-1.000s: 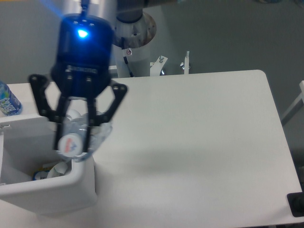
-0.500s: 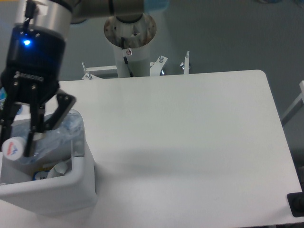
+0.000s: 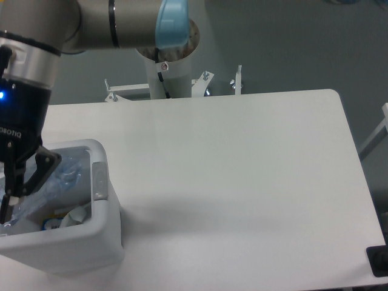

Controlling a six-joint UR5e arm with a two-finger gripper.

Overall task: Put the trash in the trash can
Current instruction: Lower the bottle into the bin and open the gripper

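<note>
A grey floor is surrounding a white table [image 3: 242, 176], with the arm's pedestal standing behind its far edge. The trash can [image 3: 100, 182] is sitting at the table's near left corner, and the gripper [image 3: 13, 191] is hanging over its opening at the left border of the view. The clear bottle [image 3: 51, 185] is lying tilted inside the can's mouth, and the gripper's fingers are clamped on it; its cap end is running out of view, so how deep that end sits cannot be told. Other scraps are lying at the bottom of the can, possibly the white pouch [image 3: 76, 215], though this is too small to confirm.

The step in hand is the drop of the bottle. The next move is calling for the fingers to part so that the bottle falls inside, then a straight lift clear of the rim.

Compared with a second ago, the gripper has travelled left and down, and the bottle has passed from above the can's right wall to within its opening.
</note>
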